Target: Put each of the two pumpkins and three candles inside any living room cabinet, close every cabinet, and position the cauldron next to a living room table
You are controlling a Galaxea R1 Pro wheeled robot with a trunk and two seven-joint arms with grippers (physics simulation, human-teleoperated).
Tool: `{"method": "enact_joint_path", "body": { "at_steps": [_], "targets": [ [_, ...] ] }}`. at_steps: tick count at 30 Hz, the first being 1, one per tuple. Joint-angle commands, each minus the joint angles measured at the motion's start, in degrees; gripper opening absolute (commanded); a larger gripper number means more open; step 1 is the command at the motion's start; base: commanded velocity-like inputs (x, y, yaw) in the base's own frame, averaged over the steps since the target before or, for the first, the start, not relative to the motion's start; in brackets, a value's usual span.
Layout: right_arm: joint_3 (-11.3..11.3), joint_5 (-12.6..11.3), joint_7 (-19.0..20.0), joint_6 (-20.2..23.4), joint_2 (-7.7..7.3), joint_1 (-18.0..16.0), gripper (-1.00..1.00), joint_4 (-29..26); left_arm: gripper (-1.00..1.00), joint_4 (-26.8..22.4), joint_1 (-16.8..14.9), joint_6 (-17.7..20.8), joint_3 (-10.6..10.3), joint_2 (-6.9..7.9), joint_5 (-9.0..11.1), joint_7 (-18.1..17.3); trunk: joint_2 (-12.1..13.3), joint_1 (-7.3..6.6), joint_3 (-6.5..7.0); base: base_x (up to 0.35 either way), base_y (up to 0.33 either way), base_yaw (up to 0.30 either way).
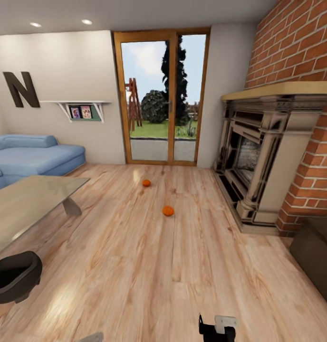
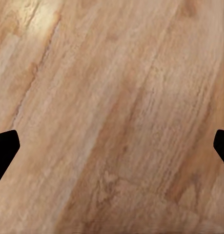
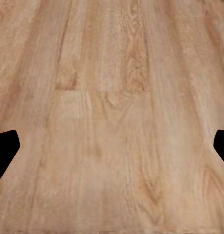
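Note:
Two orange pumpkins lie on the wooden floor ahead, one nearer [image 1: 168,211] and one farther [image 1: 146,183] toward the glass door. The black cauldron [image 1: 14,276] stands at the lower left, close to the corner of the glossy grey table [image 1: 25,204]. A dark-brown cabinet [image 1: 316,259] shows its end at the right edge. The candles are out of view. My left gripper [image 2: 112,151] is open over bare floorboards, its black fingertips [image 2: 4,151] far apart. My right gripper [image 3: 112,151] is open the same way, with nothing between its fingers.
A stone-and-brick fireplace [image 1: 258,161] fills the right wall. A blue sofa [image 1: 30,156] sits at the back left behind the table. The glass door [image 1: 161,99] is straight ahead. Wide open floor lies between me and the pumpkins.

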Motion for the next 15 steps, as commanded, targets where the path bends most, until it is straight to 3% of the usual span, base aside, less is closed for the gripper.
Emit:
{"method": "enact_joint_path", "body": {
  "at_steps": [1, 15],
  "targets": [
    [0.5, -0.6, -0.1, -0.2, 0.04, -0.1, 1.00, 0.1, 1.00, -0.1, 0.0, -0.1, -0.5, 0.01, 0.4, 0.2, 0.0, -0.04, -0.05, -0.273, 0.179, -0.300],
    [0.5, -0.6, -0.1, -0.2, 0.07, -0.1, 1.00, 0.1, 1.00, -0.1, 0.0, -0.1, -0.5, 0.01, 0.4, 0.2, 0.0, -0.04, -0.05, -0.282, 0.172, -0.300]
  ]
}}
